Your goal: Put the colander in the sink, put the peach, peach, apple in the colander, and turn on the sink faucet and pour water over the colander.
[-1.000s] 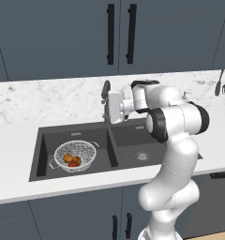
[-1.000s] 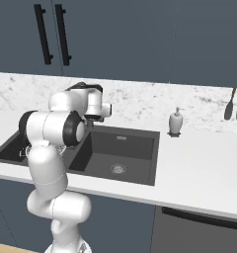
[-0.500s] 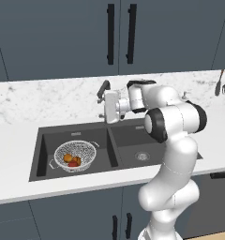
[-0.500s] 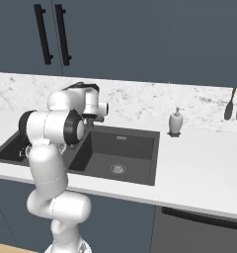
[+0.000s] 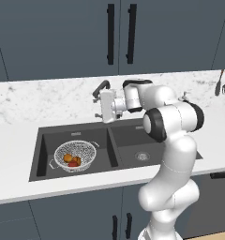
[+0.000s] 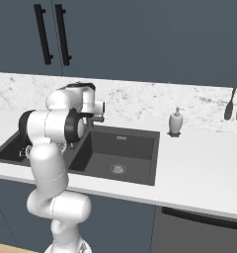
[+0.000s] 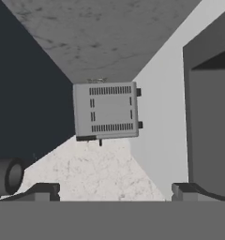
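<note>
The colander sits in the left basin of the dark sink. It holds two orange peaches and the red apple. My gripper hovers over the back rim of the sink with its fingers pointing left, open and holding nothing. It is right at the dark sink faucet, whose spout arcs just above the hand. In the hand view the open gripper has a dark faucet tube beside its left fingertip. Water is out of view.
A grey toaster stands on the marble counter far to the left. A white soap dispenser sits behind the right basin. Dark utensils hang on the wall at the right. Cabinets hang above.
My hand has slid slightly left, closer to the faucet. The jaws stay open, and the colander and fruit have not moved.
</note>
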Available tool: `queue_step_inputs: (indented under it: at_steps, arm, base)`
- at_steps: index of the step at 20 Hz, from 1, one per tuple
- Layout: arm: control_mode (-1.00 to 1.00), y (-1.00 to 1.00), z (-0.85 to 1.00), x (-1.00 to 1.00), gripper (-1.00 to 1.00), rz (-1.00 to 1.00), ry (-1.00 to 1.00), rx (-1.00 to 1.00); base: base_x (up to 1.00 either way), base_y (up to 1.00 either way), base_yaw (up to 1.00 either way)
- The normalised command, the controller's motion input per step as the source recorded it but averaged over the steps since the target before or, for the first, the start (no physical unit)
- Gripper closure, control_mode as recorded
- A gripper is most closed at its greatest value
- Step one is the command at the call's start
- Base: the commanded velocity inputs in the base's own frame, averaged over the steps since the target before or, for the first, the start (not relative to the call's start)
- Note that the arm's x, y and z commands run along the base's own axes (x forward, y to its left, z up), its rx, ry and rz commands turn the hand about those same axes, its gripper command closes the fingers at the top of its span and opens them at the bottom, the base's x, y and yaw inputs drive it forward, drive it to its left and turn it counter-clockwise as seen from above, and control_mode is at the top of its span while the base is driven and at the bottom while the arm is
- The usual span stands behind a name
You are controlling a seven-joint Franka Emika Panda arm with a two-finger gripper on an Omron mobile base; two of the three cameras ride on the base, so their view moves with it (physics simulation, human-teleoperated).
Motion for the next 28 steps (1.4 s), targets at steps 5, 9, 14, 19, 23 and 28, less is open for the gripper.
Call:
queue_step_inputs:
  at_steps: [5,9,14,19,23,28]
  arm:
    - [-1.0,0.01,0.08,0.37,-1.0,0.0,0.1,0.0]
    - [-1.0,0.0,0.09,0.38,-1.0,0.0,0.1,0.0]
    - [-1.0,0.0,0.02,0.39,-1.0,0.0,0.09,0.0]
    - [-1.0,0.0,0.0,0.42,-1.0,-0.01,0.07,0.0]
    - [-1.0,0.0,-0.03,0.3,-1.0,-0.04,0.01,0.0]
    - [-1.0,0.03,-0.05,0.35,-1.0,-0.09,0.0,0.0]
  base:
    - [0.0,0.0,0.0]
    - [0.0,0.0,0.0]
    - [0.0,0.0,0.0]
    - [0.0,0.0,0.0]
    - [0.0,0.0,0.0]
    - [0.0,0.0,0.0]
